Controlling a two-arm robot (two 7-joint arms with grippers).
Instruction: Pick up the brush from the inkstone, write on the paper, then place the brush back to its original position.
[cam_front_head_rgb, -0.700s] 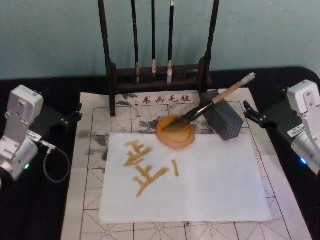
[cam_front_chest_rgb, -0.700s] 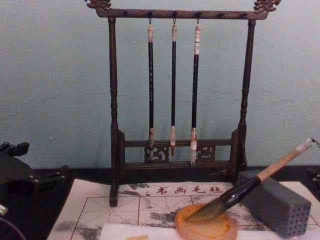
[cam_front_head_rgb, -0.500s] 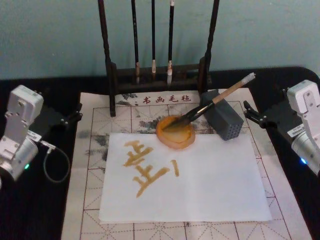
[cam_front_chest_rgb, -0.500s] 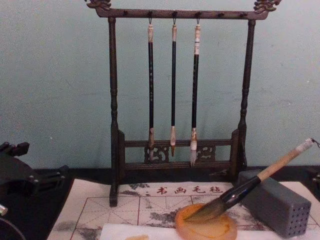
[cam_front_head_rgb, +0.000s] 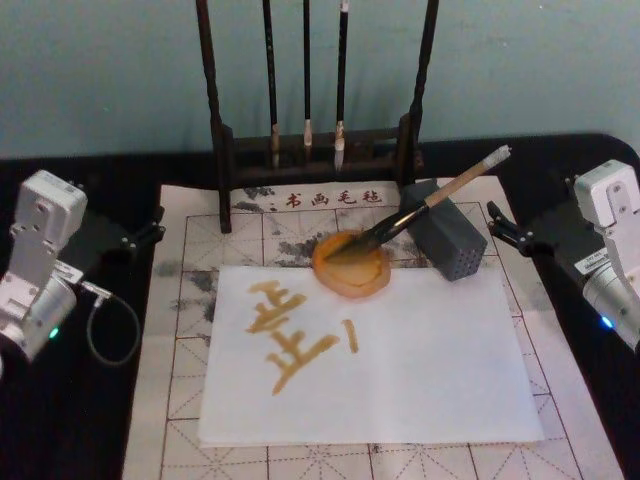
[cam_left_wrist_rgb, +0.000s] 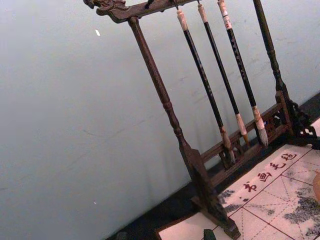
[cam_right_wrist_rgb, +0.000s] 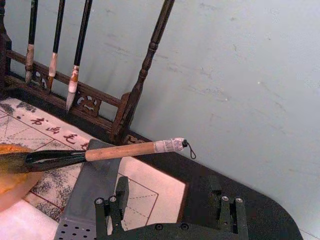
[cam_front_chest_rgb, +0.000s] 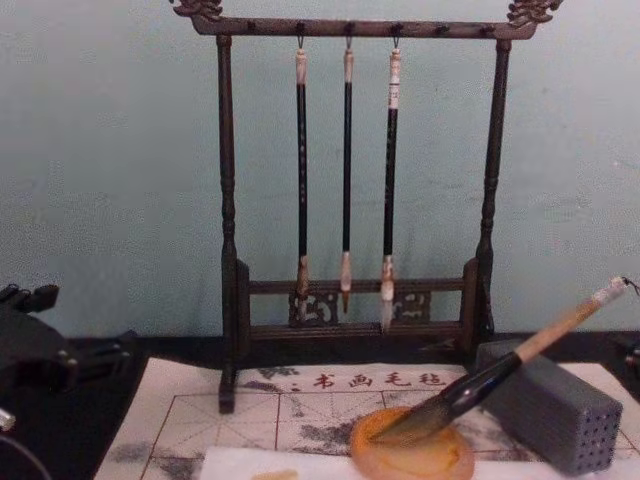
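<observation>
Nothing is moving since the earlier frames: both arms are sitting where they were and the brush is lying just as it was.

Left gripper (cam_front_head_rgb: 150, 228) is parking over the black table at the left edge of the white gridded felt mat (cam_front_head_rgb: 180, 300), well apart from the task's things; it is open.

White sheet of paper (cam_front_head_rgb: 430, 370) is lying flat on the mat and is already carrying ochre strokes (cam_front_head_rgb: 290, 335) on its left half.

Round glossy orange-amber inkstone (cam_front_head_rgb: 345, 288) is sitting at the paper's far edge. Thick bamboo-handled brush with the dark tuft (cam_front_head_rgb: 420, 208) is resting with its tuft in the dish and its handle leaning up across the grey rectangular holed block (cam_front_head_rgb: 450, 240) just to the right, white cap end pointing up and right.

Right gripper (cam_front_head_rgb: 495, 222) is hanging past the block at the mat's right edge, near the cap end but not touching it. In the right wrist view its fingers (cam_right_wrist_rgb: 120, 192) are standing apart with nothing between them.

Judging from this, writing and return are looking done and the task is sitting at its end.
</observation>
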